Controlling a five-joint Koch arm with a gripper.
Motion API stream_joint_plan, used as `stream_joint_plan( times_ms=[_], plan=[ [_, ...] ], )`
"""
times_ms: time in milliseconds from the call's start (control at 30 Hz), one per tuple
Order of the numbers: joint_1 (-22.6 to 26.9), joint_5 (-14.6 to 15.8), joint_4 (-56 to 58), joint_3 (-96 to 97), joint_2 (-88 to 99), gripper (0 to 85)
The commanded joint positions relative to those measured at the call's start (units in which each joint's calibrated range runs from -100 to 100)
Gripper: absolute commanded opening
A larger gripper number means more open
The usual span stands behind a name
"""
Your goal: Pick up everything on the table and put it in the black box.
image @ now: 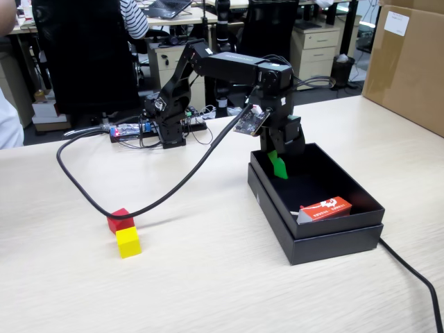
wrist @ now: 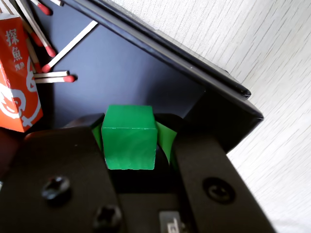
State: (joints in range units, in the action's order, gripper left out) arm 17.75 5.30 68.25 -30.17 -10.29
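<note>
One green cube (wrist: pixel 129 137) sits clamped between the closed jaws of the gripper (image: pixel 278 165), directly above the black box (image: pixel 326 239) floor at its far corner; the red cube (image: pixel 120 219) and yellow cube (image: pixel 127 242) lie well left of the box

Pale wood-grain table (image: pixel 208 277): black box (image: pixel 333 239) right of ctr; red cube (image: pixel 119 219) + yellow cube (image: pixel 128 243) touching, well left of box; arm base (image: pixel 170 132) behind.
</note>
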Motion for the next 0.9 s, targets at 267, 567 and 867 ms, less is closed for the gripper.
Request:
stream_joint_plan(
  times_ms=[267,567,867],
  plan=[
    [0.5,0.0,1.7,-2.6,-1.5,27.9],
    [-0.9,-0.9,1.7,-11.6,20.4,27.9],
    [-6.1,-4.3,1.7,-4.7,42.4,28.1]
  ],
)
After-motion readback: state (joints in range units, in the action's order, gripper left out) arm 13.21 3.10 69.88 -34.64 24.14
